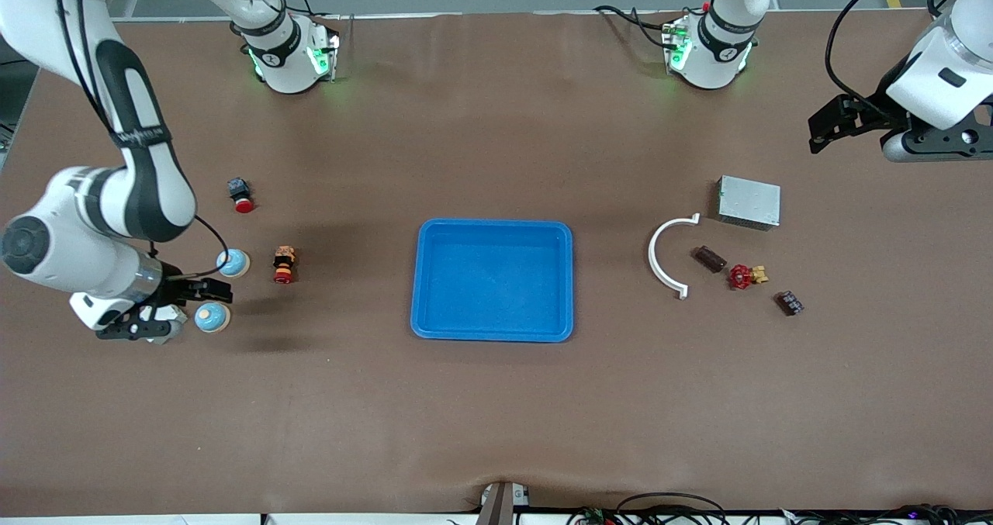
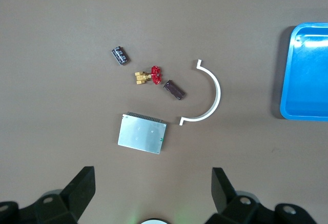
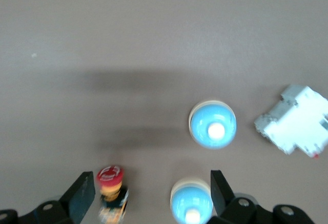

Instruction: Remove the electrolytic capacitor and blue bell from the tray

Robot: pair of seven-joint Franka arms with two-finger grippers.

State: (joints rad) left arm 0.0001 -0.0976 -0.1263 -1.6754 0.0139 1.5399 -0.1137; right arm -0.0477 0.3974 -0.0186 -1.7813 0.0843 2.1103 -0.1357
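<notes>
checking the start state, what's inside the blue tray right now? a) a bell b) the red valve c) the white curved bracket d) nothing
d, the blue tray shows only its bare blue floor; the two bells sit toward the right arm's end of the table, while the red valve and white curved bracket lie toward the left arm's end.
</notes>
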